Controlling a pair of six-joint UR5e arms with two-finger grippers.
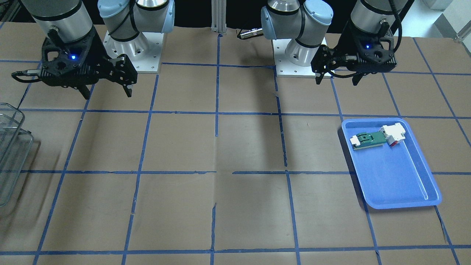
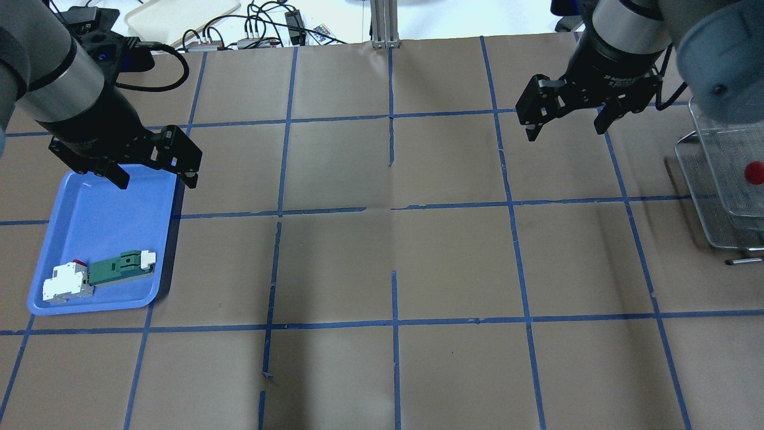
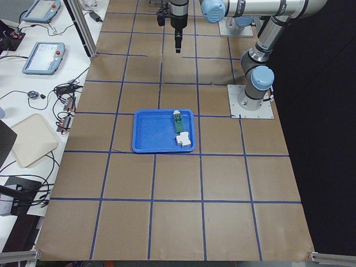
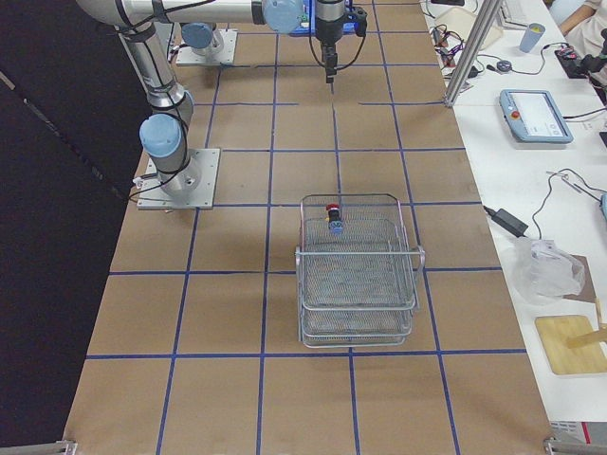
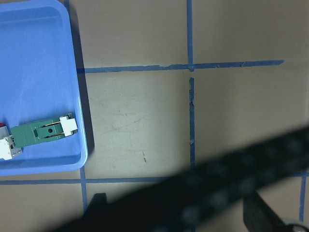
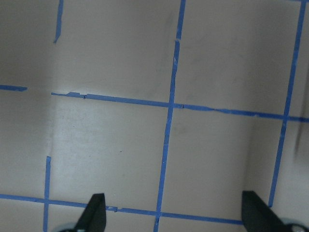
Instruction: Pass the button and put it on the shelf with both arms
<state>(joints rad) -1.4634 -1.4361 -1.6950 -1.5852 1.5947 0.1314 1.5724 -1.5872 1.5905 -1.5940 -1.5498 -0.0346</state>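
Note:
The button, with its red cap, lies in the wire-mesh shelf at the table's right end. The exterior right view shows the button on the shelf's top tier. My right gripper hangs open and empty above the table, about one tile to the left of the shelf. My left gripper is open and empty over bare table beside the blue tray. Both wrist views show open fingers, the left and the right, over bare table.
The blue tray holds a green-and-white flat part and a white block with a red end. Brown paper with a blue tape grid covers the table. The shelf shows at the left edge of the front-facing view.

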